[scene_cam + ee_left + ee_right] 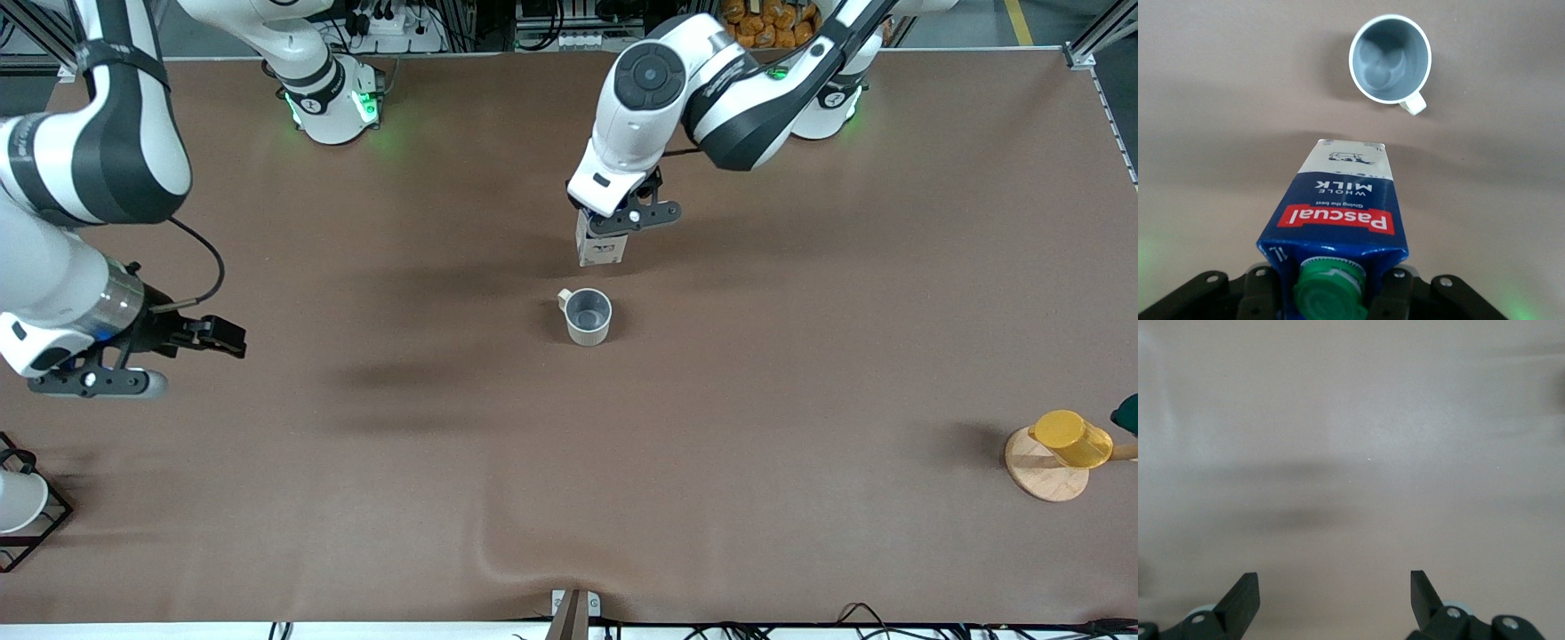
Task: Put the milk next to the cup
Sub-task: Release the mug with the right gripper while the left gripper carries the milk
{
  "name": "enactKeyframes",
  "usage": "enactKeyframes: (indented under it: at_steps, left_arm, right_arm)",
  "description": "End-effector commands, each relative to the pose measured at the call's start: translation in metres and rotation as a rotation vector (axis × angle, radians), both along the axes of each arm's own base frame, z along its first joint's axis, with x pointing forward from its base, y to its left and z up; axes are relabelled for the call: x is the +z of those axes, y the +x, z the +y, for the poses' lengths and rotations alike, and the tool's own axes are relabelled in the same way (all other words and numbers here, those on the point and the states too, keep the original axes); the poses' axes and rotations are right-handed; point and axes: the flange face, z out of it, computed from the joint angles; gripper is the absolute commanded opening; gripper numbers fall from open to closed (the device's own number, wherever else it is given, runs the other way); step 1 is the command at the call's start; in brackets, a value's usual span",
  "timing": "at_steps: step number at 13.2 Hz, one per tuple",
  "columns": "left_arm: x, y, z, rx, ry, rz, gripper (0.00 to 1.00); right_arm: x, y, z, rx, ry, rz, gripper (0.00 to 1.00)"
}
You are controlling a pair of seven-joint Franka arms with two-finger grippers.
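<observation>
The left tool (613, 233) is clamped on the top of the milk (602, 249), carrying it above the worktop (800, 356) close to the cup (588, 316). The step in hand is the set-down: next, lower the carton upright just beside the cup, then release. The right tool (191, 342) is moving, jaws wide and empty.

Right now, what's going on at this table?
The left claw is shut on the dark blue gable-top milk carton, holding it upright close to the beige-grey ceramic mug, farther from the front camera than the mug. The right claw moves open over bare brown table at its own end.
</observation>
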Motion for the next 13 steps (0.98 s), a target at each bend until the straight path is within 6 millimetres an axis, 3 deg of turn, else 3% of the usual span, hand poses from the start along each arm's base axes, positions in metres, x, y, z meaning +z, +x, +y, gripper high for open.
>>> enactKeyframes:
  at_steps: [1,3,5,8,13]
  left_arm:
    - [-0.023,0.004,-0.010,-0.012,0.020,-0.025,0.47]
    - [-0.043,0.000,-0.016,-0.062,0.055,-0.035,0.47]
    - [-0.058,0.004,-0.016,-0.071,0.066,-0.035,0.47]
    - [-0.058,0.006,-0.017,-0.060,0.061,-0.039,0.47]
    - [-0.076,0.010,-0.019,-0.053,0.061,-0.055,0.47]
  right_arm:
    - [0.011,-0.017,-0.050,0.086,-0.002,-0.015,1.00]
    - [0.019,-0.024,-0.098,0.115,-0.002,-0.024,1.00]
    - [0.022,-0.045,-0.115,0.089,0.002,-0.017,1.00]
    - [0.034,-0.063,-0.115,0.064,0.004,-0.029,1.00]
    - [0.086,-0.092,-0.101,-0.072,0.009,-0.048,1.00]
